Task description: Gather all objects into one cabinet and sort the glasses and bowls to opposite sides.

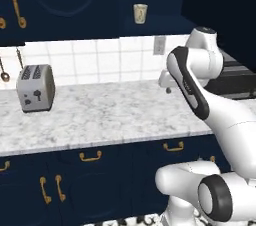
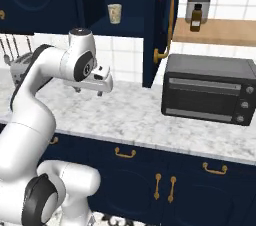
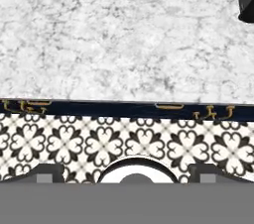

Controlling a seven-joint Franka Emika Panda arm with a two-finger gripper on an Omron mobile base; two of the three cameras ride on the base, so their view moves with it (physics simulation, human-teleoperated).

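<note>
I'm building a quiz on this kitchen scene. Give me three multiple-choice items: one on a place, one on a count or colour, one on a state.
1. Where is the beige cup?
A. On the counter
B. In the open wall cabinet
C. On top of the oven

2. How many slots does the toaster have?
A. Two
B. Four
C. One

3. How does the cabinet door stand?
A. Shut
B. Swung open
C. Removed

Answers:
1. B: the beige cup stands on the cabinet shelf, above the counter.
2. A: the toaster shows two slots on top.
3. B: the door juts out edge-on with its handle facing the oven, leaving the inside of the cabinet bare to view.
</note>
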